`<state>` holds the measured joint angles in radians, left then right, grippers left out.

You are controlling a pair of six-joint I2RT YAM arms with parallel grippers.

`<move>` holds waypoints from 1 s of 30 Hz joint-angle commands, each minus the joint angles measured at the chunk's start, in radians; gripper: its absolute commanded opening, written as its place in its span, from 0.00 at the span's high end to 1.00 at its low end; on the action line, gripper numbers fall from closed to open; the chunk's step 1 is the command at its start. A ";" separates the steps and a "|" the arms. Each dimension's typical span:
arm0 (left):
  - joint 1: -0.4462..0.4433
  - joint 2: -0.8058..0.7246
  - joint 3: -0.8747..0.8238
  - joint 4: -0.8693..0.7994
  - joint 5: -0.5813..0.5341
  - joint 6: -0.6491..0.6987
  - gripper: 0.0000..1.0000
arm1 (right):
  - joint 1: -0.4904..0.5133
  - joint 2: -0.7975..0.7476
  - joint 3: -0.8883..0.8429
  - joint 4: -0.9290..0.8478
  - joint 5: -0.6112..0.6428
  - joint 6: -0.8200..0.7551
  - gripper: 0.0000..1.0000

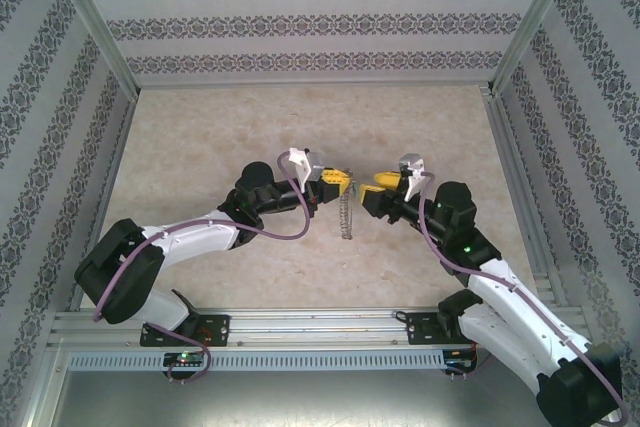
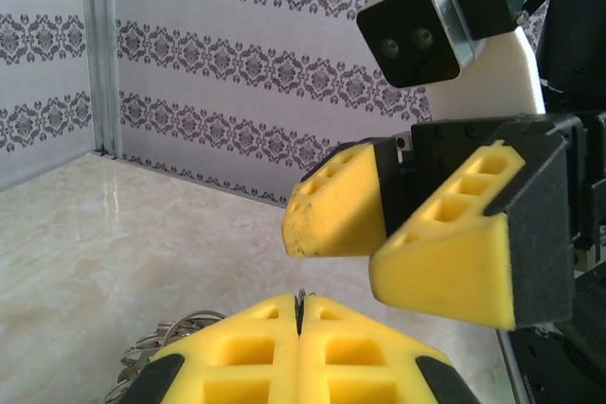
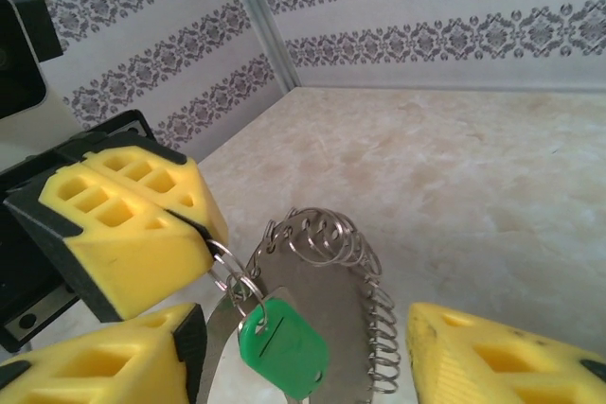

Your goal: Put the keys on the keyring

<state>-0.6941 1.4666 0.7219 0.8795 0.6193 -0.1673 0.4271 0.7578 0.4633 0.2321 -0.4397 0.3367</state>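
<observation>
The left arm reaches in from the near left corner over the beige marble-patterned tabletop (image 1: 200, 137). Its left gripper (image 1: 345, 183) sits near the middle of the table with its yellow foam fingers (image 2: 237, 357) pressed flat together. A thin sliver of metal pokes up from the seam between them. In the right wrist view those closed jaws pinch a small wire loop at the rim of the large thin grey metal keyring (image 3: 327, 300). The keyring hangs down from the fingertips, with a row of fine coiled rings fringing its far and right rim. From overhead the keyring (image 1: 346, 215) dangles just below the left gripper's tips, between the two grippers. I cannot tell whether its lower end reaches the table.

The tiny key with a bright green plastic head (image 3: 284, 347) hangs from that same small loop, against the near face of the keyring. Its shank cannot be made out.

Just to the right, the right gripper (image 1: 368, 185) faces the left one tip to tip, close but apart. Its jaws stand open, with one yellow finger (image 3: 104, 371) left of the keyring and the other (image 3: 502, 357) right of it, neither touching it.
</observation>
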 commanded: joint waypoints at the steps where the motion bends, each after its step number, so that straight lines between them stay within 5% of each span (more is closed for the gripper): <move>1: -0.013 0.008 -0.005 0.129 -0.006 -0.050 1.00 | -0.012 0.014 -0.014 0.043 -0.053 0.006 0.40; 17: -0.011 0.064 0.019 0.236 -0.001 -0.178 1.00 | -0.010 0.070 -0.017 0.087 -0.087 0.005 0.44; 30: -0.010 0.077 0.018 0.291 0.000 -0.213 1.00 | 0.010 0.117 -0.023 0.109 -0.082 0.007 0.70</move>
<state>-0.6941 1.5459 0.7219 1.0668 0.6197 -0.3538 0.4282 0.8780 0.4545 0.3031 -0.5072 0.3428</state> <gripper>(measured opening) 0.053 0.319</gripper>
